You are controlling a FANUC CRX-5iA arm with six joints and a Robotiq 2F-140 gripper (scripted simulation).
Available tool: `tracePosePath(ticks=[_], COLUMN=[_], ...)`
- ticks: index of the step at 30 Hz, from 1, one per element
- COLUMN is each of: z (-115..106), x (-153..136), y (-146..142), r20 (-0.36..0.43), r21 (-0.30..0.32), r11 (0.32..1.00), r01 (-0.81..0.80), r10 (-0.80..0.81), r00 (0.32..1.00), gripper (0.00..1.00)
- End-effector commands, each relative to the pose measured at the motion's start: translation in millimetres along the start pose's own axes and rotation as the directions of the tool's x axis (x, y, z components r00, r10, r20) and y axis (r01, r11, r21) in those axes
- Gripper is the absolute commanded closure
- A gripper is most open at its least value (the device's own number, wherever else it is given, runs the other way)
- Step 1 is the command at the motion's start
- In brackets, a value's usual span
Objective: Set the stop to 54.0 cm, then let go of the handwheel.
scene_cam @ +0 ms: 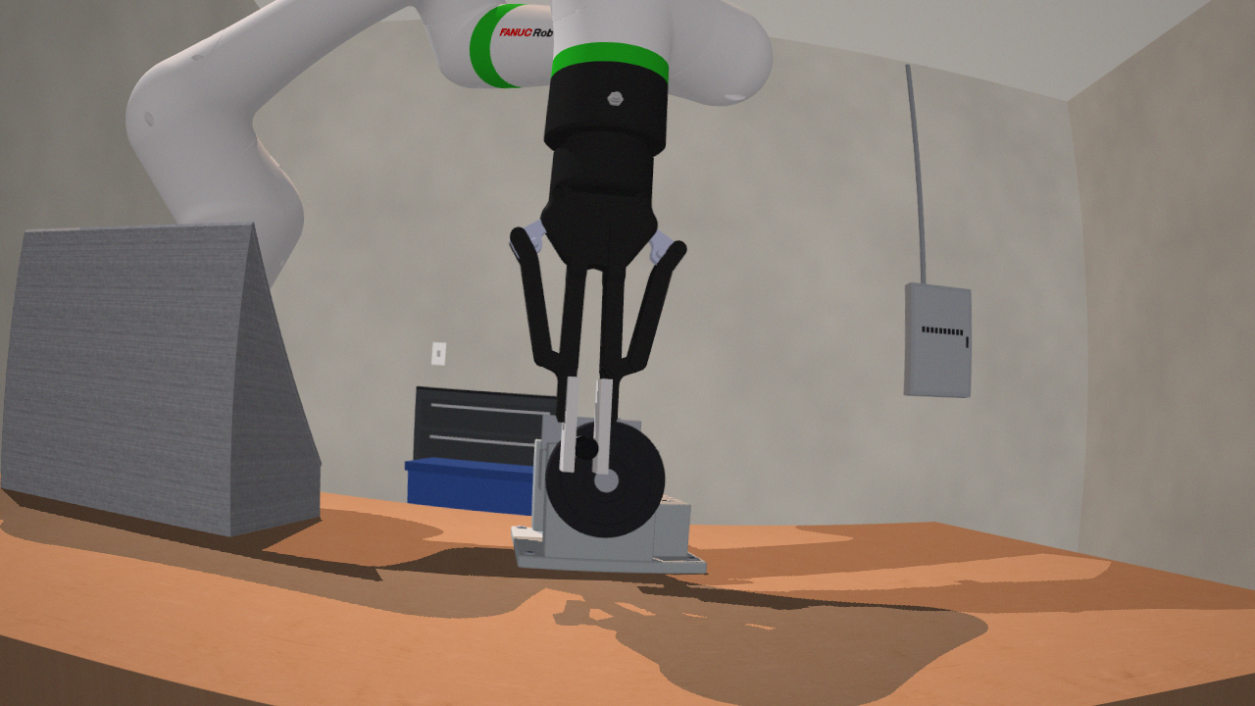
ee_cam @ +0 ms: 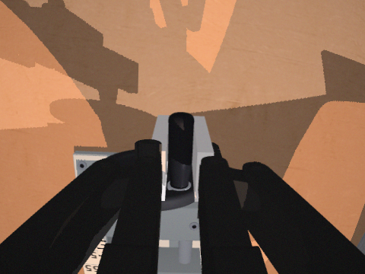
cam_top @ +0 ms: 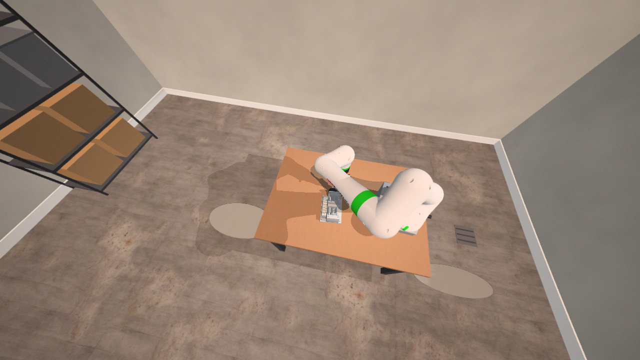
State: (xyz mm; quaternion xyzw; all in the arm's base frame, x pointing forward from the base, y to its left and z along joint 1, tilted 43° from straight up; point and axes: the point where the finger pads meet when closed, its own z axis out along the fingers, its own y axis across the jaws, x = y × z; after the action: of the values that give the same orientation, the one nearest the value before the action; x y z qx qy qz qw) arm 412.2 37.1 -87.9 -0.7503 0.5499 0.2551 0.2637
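Observation:
A grey stop fixture [scene_cam: 605,527] stands on the wooden table, with a black handwheel [scene_cam: 605,480] on its near face. My gripper [scene_cam: 585,449] comes straight down from above and is shut on the handwheel's black crank knob [scene_cam: 585,448], left of and above the wheel's hub. In the wrist view the knob [ee_cam: 181,149] sticks out between my two black fingers, over the grey fixture body [ee_cam: 179,239]. A white scale strip with numbers [ee_cam: 96,261] shows at the lower left, mostly hidden by my left finger. From above, the fixture [cam_top: 330,208] lies mid-table under my arm.
A large grey wedge-shaped block [scene_cam: 149,373] stands on the table at the left. A blue and black cabinet [scene_cam: 469,456] stands behind the fixture. A grey wall box [scene_cam: 936,339] hangs at the right. A shelf rack [cam_top: 58,111] stands in the room's corner.

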Motion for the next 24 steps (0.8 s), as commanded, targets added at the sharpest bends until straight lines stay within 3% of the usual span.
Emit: tracePosePath(ticks=[1, 24], z=[0.5, 4.5], x=[0.2, 0.2], y=[0.7, 4.4], r20=[0.0, 0.0], r21=[0.0, 0.0], r11=[1.0, 1.0], r01=[0.0, 0.0], r10=[0.0, 0.0], r00=[1.0, 1.0], gripper=[0.96, 0.96])
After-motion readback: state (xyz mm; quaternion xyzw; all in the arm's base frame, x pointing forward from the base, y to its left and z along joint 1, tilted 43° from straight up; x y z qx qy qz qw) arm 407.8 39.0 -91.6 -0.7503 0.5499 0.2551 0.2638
